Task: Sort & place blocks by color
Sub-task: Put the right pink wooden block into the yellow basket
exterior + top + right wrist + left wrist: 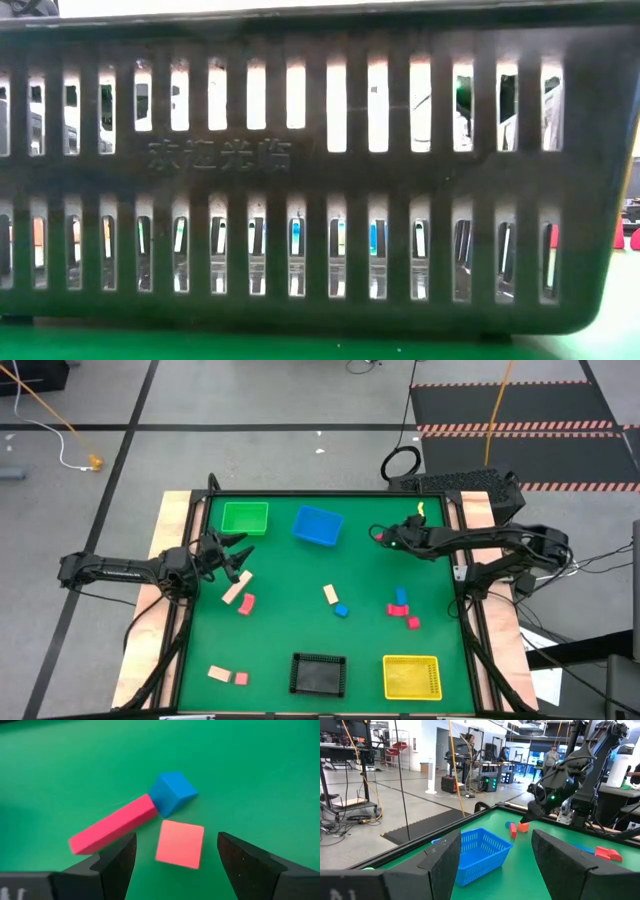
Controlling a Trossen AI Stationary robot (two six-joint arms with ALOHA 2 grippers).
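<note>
While the left gripper [232, 558] is hanging near the table's left edge, just beside the green basket [245, 517] and over a tan bar [238, 588], its fingers [442, 860] are standing apart with nothing between them. Its wrist camera is looking across at the blue basket [318, 525].

The right gripper [383, 538] is hovering above the right half of the green table [290, 630]. Its fingers [117, 857] are spread wide and gripping nothing. Below them a pink bar [114, 824] is lying with one end touching a blue cube [172, 792], and a pink cube [180, 843] is sitting just beside both, in line with the gap between the fingers.

Other blocks are lying scattered. A pink block [247, 604] is resting just beside the tan bar. A tan block [330, 594] and a blue block [341, 610] are sitting close together near the middle. A tan block [219, 674] and a pink one [241, 678] are lying near the front left corner. No block is showing inside a basket.

The black basket [317, 673] is standing at the front edge, with the yellow basket [411, 676] beside it. In the low view the black basket's slotted wall is filling the picture, and a row of raised Chinese characters [220, 155] on it is appearing to read 欢迎光临.
</note>
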